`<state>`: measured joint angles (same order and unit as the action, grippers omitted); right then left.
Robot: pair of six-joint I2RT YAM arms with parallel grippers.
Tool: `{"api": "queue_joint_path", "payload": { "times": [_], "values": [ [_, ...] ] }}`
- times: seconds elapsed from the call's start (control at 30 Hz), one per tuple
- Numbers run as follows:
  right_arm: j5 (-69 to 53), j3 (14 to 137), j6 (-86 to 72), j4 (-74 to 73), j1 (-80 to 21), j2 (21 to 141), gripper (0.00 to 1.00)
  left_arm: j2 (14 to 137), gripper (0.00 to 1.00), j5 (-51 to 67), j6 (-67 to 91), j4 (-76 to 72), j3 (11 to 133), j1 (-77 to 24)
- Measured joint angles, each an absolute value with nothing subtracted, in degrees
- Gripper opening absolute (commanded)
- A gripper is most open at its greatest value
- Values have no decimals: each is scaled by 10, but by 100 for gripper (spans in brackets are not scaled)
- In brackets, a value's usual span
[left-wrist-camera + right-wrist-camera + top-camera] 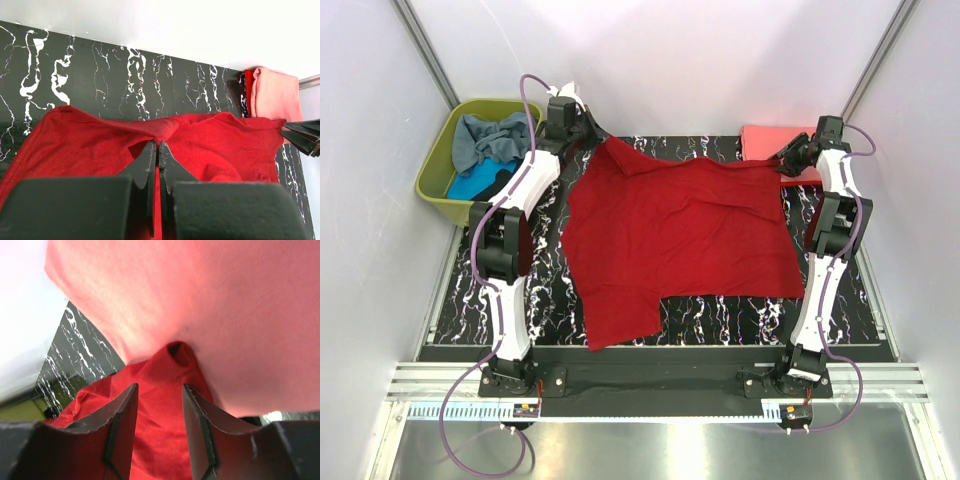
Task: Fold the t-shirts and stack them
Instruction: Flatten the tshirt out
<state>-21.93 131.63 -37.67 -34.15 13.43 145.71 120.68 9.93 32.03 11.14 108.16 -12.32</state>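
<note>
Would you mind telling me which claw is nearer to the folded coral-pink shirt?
Right. The right claw is right beside the coral-pink shirt; the left claw is far across from it, next to the green basket.

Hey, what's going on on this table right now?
Two robot arms are working a dark red shirt spread on the table. The left gripper is shut on its far left corner; the right gripper sits open at the far right corner, beside a folded coral-pink shirt. The green basket holds more shirts.

Dark red t-shirt (680, 235); coral-pink t-shirt (772, 140); black white-veined table (720, 312); olive basket (432, 185).
</note>
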Motion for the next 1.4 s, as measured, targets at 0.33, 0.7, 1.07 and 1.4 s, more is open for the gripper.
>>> {"api": "queue_joint_path", "payload": {
  "times": [0.33,0.7,1.07,1.4],
  "values": [
    [-222,1383,-394,-341,134,1506,38,1207,0,99,320,111,1082,-123],
    [-237,1428,-435,-332,134,1540,0,1207,0,99,320,112,1082,-124],
    [-230,1424,-451,-323,134,1540,0,1192,0,83,306,125,1089,-124],
    [-189,1283,-453,-317,134,1359,0,1090,0,67,296,129,1101,-123]
  ]
}}
